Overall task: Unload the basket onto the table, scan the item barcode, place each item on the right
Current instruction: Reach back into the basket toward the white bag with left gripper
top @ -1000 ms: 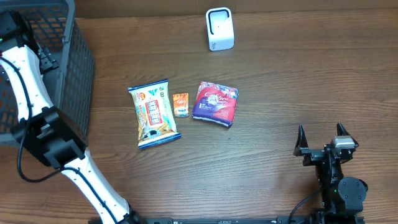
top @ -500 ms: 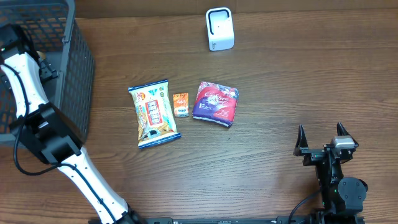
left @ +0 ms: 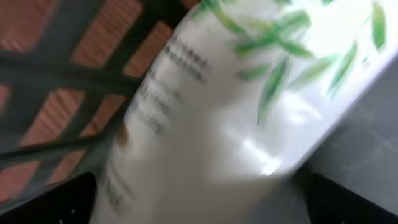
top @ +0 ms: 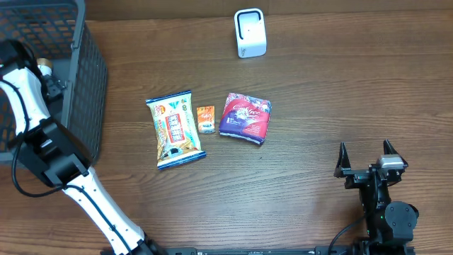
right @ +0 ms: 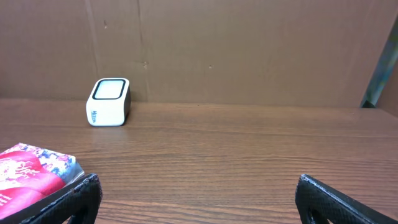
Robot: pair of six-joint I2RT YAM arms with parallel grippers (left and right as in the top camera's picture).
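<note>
White glossy pack printed with green leaves (left: 236,112) is what I take to be the item to scan. It lies down inside the dark grey wire-mesh basket (top: 78,64) at the far left corner of the wooden table (top: 318,92), and it is too blurred in the left wrist view to say whether it is a pouch or a tube. The left gripper (left: 199,202) has its fingers spread wide, one dark tip at each lower corner of that view. The pack fills the space between and just ahead of them, so I'd judge it bracketed for a pick but not clamped. Reaching into the basket makes sense, since the pack has to be lifted out before its code can face the small white box-shaped scanner (top: 250,32), which stands well apart at the far edge. Three other goods lie flat in a row mid-table: a blue and orange snack packet (top: 175,130), a tiny orange sachet (top: 206,119) and a red and purple packet (top: 245,117). The right gripper (top: 365,152) sits parked near the front right, jaws wide and empty, clear of the left arm's path.
</note>
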